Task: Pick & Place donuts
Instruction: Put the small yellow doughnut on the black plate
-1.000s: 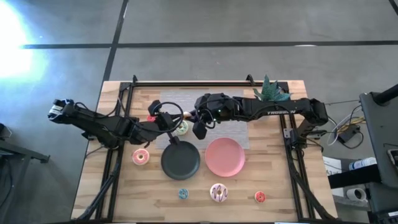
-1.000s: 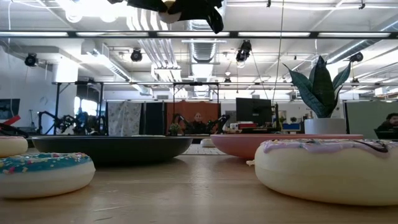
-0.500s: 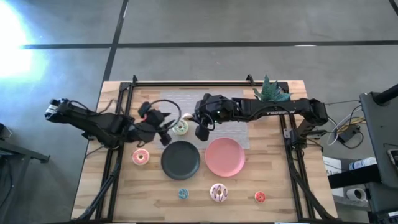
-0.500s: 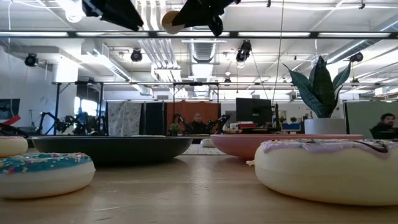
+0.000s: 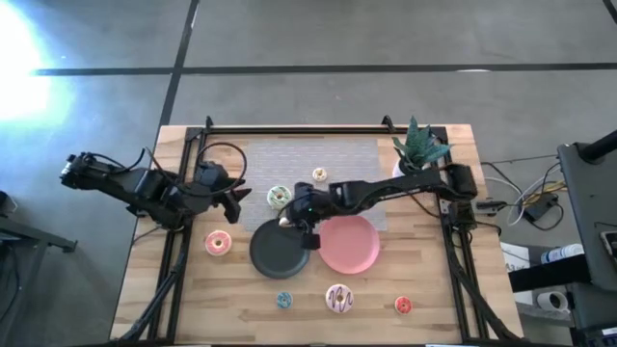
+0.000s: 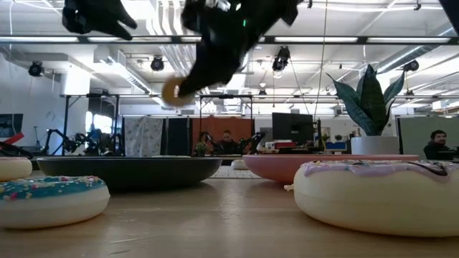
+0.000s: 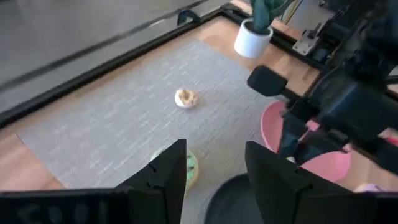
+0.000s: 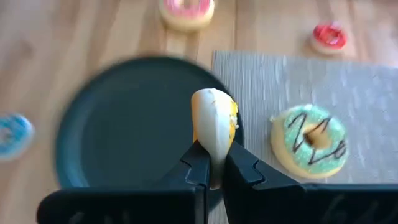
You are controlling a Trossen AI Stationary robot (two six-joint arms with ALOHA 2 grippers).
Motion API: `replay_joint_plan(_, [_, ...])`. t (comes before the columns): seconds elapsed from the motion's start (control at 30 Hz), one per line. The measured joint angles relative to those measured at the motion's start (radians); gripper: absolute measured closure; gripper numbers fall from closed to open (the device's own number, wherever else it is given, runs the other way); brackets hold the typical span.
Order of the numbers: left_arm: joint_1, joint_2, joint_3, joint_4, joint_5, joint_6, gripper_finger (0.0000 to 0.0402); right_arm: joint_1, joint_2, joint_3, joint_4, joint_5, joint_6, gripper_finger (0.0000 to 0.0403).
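Note:
My right gripper [image 5: 293, 219] is shut on an orange-frosted donut [image 8: 214, 127] and hangs over the far rim of the black plate [image 5: 280, 251]. In the low view the donut [image 6: 172, 92] hangs well above the plates. My left gripper [image 7: 214, 177] stands open at the table's left [image 5: 229, 197], with nothing between its fingers. A green donut [image 5: 280, 197] and a yellow one [image 5: 319, 174] lie flat on the grey mat [image 5: 337, 159]. A pink donut [image 5: 219, 243] lies left of the black plate, and a red one [image 8: 329, 35] shows in the right wrist view. My right gripper pinches the orange donut between its two fingers, across its thickness at one part of the ring [image 8: 213, 163]. The fingers slant down from the table's right. The donut stands on edge beyond the fingertips, frosting to one side, lifted clear of the black plate.
A pink plate [image 5: 347, 243] lies right of the black one. Along the near edge lie a blue donut [image 5: 283, 300], a pink-white striped donut [image 5: 338, 298] and a red donut [image 5: 403, 306]. A potted plant [image 5: 416, 146] stands at the far right. A black frame [image 5: 289, 128] borders the table.
My left gripper has drawn away from my right gripper toward the table's left edge. My right gripper has come down and toward the near edge with the orange donut, from above the mat to over the black plate's far rim, turning as it went.

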Motion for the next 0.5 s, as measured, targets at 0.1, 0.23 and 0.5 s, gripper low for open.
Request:
replay_joint_plan(0.1, [-0.009, -0.016, -0.050, -0.001, 0.030, -0.034, 0.0264, 0.013, 0.061, 0.000, -0.039, 0.002, -0.021, 0.0390])
replay_joint_plan(0.23, [-0.039, -0.027, -0.125, 0.006, 0.044, -0.092, 0.0264, 0.056, 0.120, 0.014, -0.039, 0.027, -0.025, 0.0390])
replay_joint_plan(0.5, [-0.133, -0.032, -0.235, 0.091, 0.048, -0.219, 0.0264, 0.116, 0.177, 0.045, -0.027, 0.292, -0.030, 0.0390])
